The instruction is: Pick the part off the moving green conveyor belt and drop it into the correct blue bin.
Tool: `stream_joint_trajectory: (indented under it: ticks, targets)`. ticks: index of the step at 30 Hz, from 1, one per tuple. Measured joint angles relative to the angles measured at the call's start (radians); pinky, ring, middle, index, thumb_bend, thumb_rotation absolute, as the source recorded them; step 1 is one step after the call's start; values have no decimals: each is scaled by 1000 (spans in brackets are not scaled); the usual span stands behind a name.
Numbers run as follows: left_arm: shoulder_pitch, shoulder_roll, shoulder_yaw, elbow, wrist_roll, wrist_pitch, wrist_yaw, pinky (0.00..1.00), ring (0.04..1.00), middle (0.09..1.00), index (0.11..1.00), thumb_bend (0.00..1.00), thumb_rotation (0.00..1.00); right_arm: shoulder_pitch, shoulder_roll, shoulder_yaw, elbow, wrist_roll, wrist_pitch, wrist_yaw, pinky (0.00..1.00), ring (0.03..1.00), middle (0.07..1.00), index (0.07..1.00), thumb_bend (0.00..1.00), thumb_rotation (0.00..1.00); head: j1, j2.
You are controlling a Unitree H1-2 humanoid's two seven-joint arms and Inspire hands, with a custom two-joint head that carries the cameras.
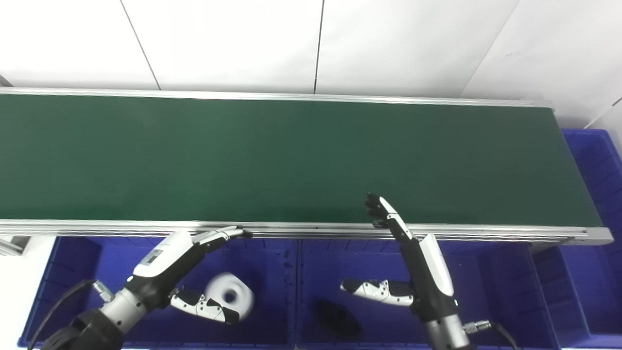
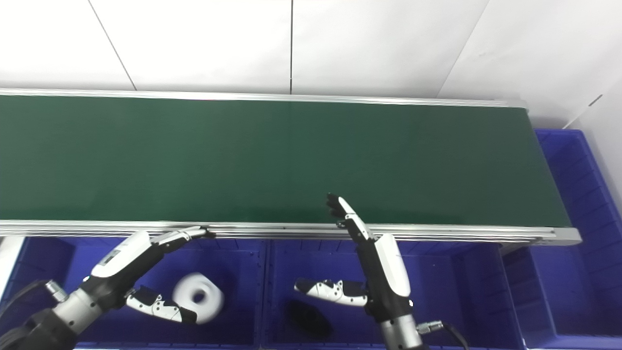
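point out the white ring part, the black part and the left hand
white ring-shaped plastic part [image 1: 232, 295]: left eye view, on its rounded body beside the hole
black part [image 2: 309, 318]: right eye view, on its dark middle
left hand [image 1: 170, 250]: left eye view, on its white back

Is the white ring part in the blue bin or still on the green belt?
In the bin. The blurred white ring-shaped part shows inside the left blue bin, below the bare green conveyor belt.
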Motion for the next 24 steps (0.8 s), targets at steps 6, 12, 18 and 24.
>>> stream_joint_trajectory:
  ticks: [6, 12, 18, 24]
  targets:
    - [1, -114, -5, 79, -251, -102, -2, 881, 938, 971, 962, 839, 426, 12, -2, -9, 3, -35, 0, 2, 735, 832, 881, 924, 883, 561, -17, -38]
    - [14, -156, -3, 81, -280, -113, -32, 903, 955, 982, 979, 846, 408, 44, -1, -8, 3, -81, -1, -4, 781, 858, 896, 939, 877, 563, -26, -69]
    - [36, -156, 6, 99, -283, -113, -56, 907, 957, 985, 981, 848, 395, 77, -3, 3, -6, -102, 0, 9, 803, 870, 909, 947, 902, 566, -35, -86]
    - [36, -156, 24, 111, -302, -113, -81, 910, 955, 981, 974, 857, 388, 84, 20, 24, -6, -100, 0, 9, 827, 892, 930, 956, 898, 533, -51, -95]
